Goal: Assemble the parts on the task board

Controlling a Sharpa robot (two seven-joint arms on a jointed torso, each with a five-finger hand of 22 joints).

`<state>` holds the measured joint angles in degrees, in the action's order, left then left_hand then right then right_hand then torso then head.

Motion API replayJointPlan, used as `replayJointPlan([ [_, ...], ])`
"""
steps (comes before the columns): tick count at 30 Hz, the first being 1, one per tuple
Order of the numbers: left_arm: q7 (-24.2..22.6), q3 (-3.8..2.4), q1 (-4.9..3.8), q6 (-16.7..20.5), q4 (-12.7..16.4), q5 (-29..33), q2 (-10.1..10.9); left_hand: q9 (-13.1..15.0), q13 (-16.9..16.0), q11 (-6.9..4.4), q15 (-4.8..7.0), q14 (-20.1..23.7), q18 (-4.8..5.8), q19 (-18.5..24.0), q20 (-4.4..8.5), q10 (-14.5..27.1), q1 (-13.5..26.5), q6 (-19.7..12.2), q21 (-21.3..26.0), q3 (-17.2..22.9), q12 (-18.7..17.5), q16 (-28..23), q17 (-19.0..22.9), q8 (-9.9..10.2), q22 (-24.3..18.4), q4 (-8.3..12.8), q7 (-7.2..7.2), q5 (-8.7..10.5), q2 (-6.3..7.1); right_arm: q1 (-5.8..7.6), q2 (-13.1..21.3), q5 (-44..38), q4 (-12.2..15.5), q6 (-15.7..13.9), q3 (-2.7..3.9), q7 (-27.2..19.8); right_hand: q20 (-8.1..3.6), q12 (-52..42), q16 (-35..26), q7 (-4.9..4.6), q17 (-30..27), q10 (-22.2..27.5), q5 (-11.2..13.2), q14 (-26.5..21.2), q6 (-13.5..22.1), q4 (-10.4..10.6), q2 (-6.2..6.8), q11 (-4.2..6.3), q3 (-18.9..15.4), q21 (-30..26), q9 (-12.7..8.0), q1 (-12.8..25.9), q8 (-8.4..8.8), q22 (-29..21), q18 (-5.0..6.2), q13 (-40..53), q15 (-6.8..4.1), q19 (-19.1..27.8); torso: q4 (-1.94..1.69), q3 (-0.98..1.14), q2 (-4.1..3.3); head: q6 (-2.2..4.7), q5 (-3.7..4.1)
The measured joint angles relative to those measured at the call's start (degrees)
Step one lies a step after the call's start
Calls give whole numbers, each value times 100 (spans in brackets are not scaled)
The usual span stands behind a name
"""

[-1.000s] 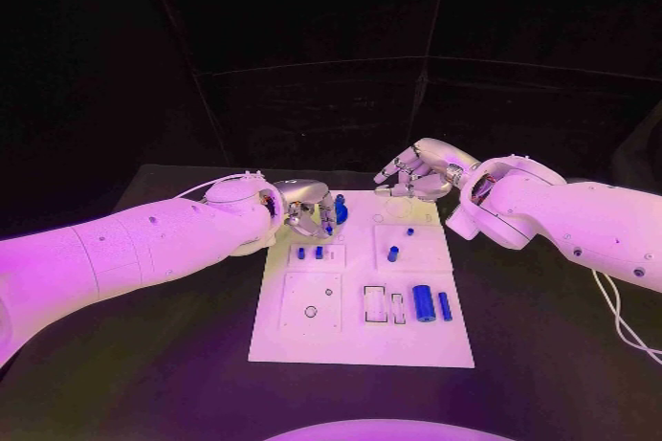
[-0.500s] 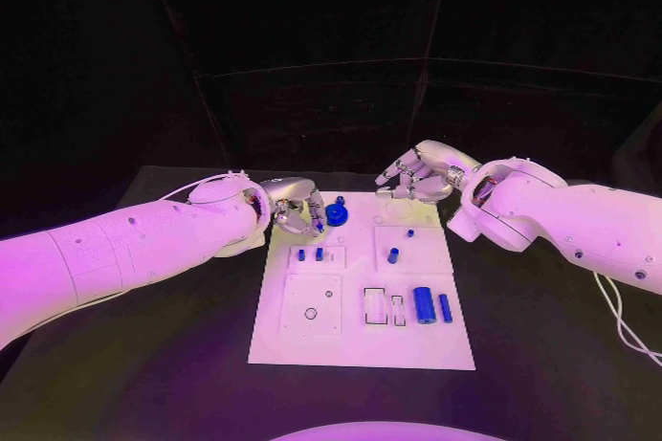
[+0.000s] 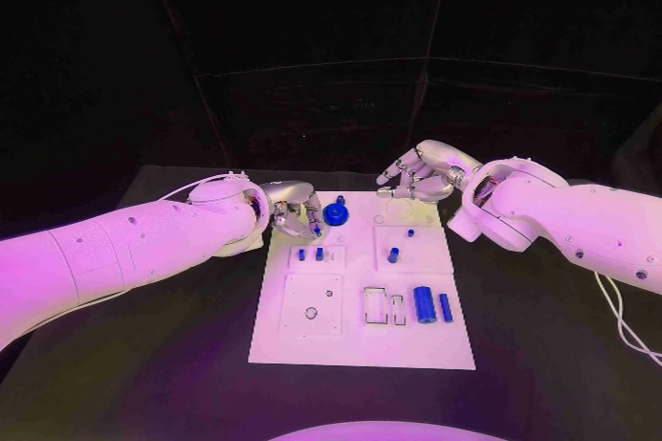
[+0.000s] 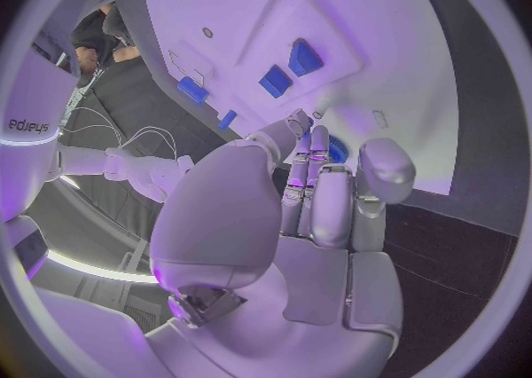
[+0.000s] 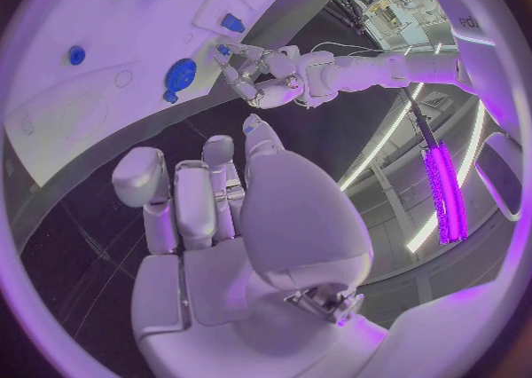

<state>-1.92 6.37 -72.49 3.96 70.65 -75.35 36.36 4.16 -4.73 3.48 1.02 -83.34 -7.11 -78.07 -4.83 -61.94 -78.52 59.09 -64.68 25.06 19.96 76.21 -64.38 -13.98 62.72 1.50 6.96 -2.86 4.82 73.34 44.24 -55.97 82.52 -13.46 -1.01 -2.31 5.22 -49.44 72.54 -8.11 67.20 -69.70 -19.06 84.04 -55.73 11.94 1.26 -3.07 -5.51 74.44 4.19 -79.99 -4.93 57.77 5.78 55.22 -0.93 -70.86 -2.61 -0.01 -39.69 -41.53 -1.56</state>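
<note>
Left hand (image 3: 294,211) fingers curled around small blue piece, beside round blue disc part (image 3: 337,214) on white task board (image 3: 362,350); right hand (image 3: 421,178) loosely spread, empty, over far edge.

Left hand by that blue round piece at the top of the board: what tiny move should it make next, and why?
Probably a small move toward the slotted plate to place the small blue piece it holds. The left hand sits just beside the blue round piece at the task board's far end and holds a small blue piece at its fingertips. The right hand hovers past that end, holding nothing.

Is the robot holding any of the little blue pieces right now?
Yes. The left hand holds one beside the blue round part, and the right hand holds nothing.
</note>
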Motion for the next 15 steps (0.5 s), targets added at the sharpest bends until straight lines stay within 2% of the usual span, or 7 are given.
replayJointPlan([
  [15, 91, 2, 24, -88, -129, 10, -62, 0, 5, 0, 0, 0, 0, 0, 0, 0, 0, -1, 0, 0, -24, 0, 15, 22, -1, 0, -1, 0, 0, 0, -6, 0, 5, -5, 0, 4, 0, 0, 0, 0, 0, 0, 0, 0, 0, 0, 0, 0, 0, 0, 0, 0, 0, 0, 0, 0, 0, 0, 2, -4, -4, -14, 2],
])
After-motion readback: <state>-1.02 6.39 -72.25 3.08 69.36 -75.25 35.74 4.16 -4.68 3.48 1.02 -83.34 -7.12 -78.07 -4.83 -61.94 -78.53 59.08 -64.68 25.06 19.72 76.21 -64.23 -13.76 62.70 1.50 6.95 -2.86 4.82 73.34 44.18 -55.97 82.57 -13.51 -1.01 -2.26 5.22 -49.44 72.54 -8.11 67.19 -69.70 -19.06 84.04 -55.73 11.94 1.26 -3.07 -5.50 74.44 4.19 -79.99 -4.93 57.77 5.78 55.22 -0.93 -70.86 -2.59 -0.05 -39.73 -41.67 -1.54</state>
